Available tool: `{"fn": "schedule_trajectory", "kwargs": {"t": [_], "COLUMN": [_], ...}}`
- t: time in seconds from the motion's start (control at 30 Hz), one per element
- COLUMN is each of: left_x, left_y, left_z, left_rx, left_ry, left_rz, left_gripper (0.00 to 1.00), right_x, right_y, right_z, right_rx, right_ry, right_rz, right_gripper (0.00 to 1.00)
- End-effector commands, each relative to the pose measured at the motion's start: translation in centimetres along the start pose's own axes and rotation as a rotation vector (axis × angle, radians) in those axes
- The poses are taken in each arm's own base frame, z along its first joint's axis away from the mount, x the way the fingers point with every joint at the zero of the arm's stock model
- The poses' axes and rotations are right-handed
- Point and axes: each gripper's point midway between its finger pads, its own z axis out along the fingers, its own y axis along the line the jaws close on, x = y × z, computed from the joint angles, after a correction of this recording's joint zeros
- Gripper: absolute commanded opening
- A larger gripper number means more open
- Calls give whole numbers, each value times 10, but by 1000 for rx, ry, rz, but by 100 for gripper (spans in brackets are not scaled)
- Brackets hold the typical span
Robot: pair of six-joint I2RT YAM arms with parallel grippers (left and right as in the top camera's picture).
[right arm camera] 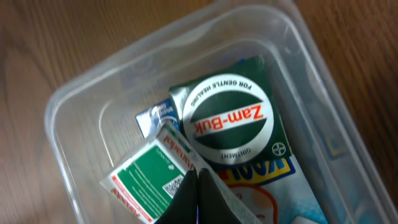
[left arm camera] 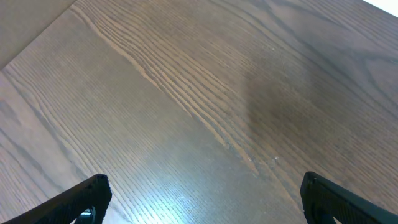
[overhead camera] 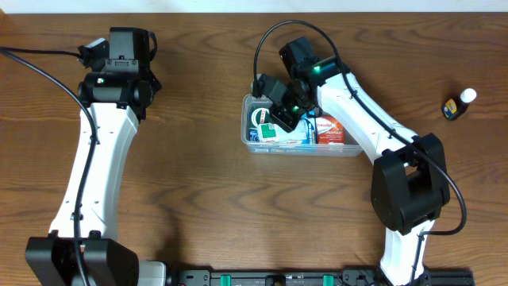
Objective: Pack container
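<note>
The surface is a brown wooden table (overhead camera: 198, 183), and the container (overhead camera: 302, 150) stands on it. A Zam-Buk carton (right arm camera: 227, 118) lies flat inside the container. The right gripper (right arm camera: 198, 180) reaches into the container, jaws together, holding nothing, over a tilted green-and-white box (right arm camera: 146, 177). The left gripper (left arm camera: 202, 199) hovers well apart from the container, jaws wide apart.

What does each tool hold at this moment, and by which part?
Right tool: shut, holds nothing, in the container. Left tool: open, holds nothing.
</note>
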Motion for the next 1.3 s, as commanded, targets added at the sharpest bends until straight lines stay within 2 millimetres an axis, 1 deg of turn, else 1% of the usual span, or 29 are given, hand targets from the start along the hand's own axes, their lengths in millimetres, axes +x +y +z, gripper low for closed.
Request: {"fn": "schedule_trajectory", "kwargs": {"t": [0.0,0.2,0.33,0.57,0.77,1.1,1.17,1.27], "left_x": [-5,-5,-5,-5,-5,-5,-5,-5], "left_y": [4,4,4,4,4,4,4,4], "left_z": [-3,-3,-3,-3,-3,-3,-3,-3], "left_rx": [-11,-11,-11,-11,-11,-11,-11,-11], "left_ry": [-15,-15,-15,-15,-15,-15,-15,-15], "left_rz": [2,2,2,2,2,2,2,2], "left_gripper": [98,98,98,98,98,98,98,98], "right_x": [-17,-28,-31,-33,-26,-24,-22,-18], "right_y": [13,36,44,58,51,47,43,31], "right_z": [-13,-13,-11,-2,7,9,9,8], "right_rx": [-59,-168,-180,-157,-33,6,29,104], "right_ry": [-76,-123,-116,-81,-8,11,20,41], "right_rz": [50,36,54,23,18,13,23,74], "right_gripper": [1,1,1,1,1,1,1,1]}}
